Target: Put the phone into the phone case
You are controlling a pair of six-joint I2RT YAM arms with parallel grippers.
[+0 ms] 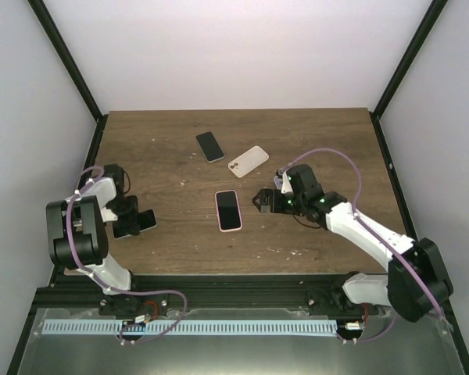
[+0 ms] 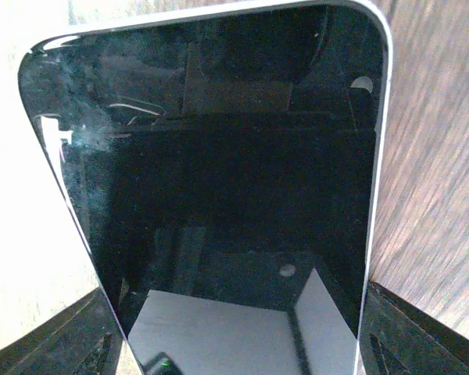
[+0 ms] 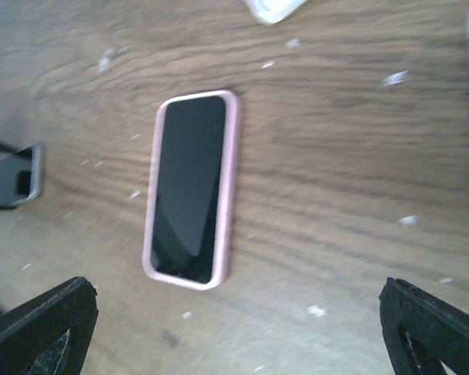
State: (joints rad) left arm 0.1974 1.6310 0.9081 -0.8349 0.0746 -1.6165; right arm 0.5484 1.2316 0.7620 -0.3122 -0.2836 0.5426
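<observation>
Pink case (image 1: 228, 209): judged already filled.
Left hand (image 1: 134, 223): clenched on dark phone (image 2: 219, 195); transport step.
Right hand (image 1: 259, 200): released.
Next: alignment over white case (image 1: 248, 161) is required.

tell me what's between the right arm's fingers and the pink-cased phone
Nothing but bare brown wooden table with white specks lies between the right arm's fingers and the pink-cased black-screened phone, as the right wrist view shows.

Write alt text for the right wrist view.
A phone in a pink case lies screen up on the wooden table, ahead of the open right gripper. A second phone shows at the left edge.
</observation>
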